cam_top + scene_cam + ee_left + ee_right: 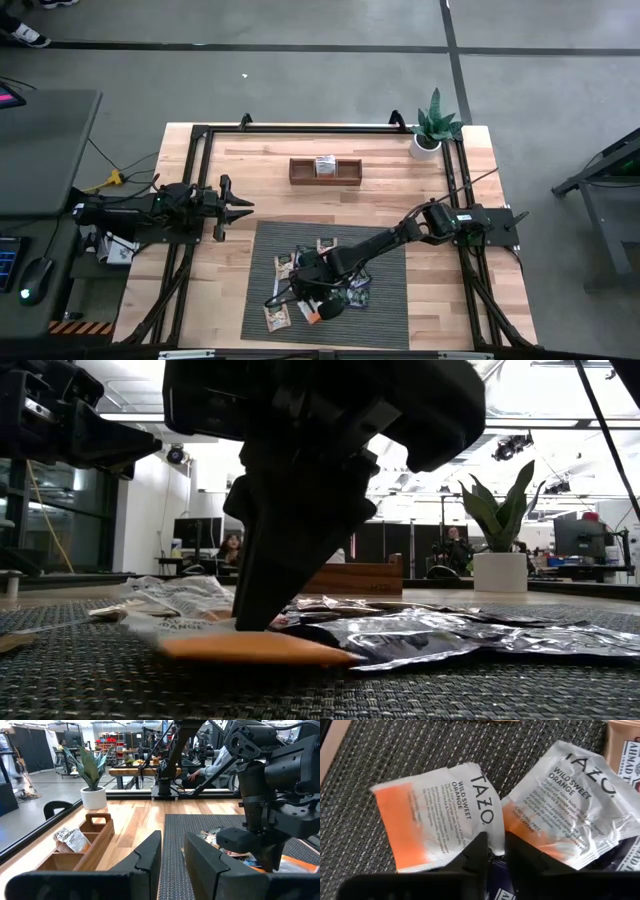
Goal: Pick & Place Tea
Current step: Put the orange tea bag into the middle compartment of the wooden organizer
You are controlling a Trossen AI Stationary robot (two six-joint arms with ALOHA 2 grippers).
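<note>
R gripper [491,851] is pinching the orange-white tea sachet [432,815] on mat's [385,255] near-left part; L gripper [172,855] is idling left, fingers slightly apart.

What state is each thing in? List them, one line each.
right gripper: down on the mat, closed on the orange sachet's edge
orange sachet: flat on the mat, pinched at one edge
second orange sachet: lying loose, crumpled
left gripper: open, empty, waiting by the left edge
wooden tray: one sachet in the middle compartment
plant: upright
</note>
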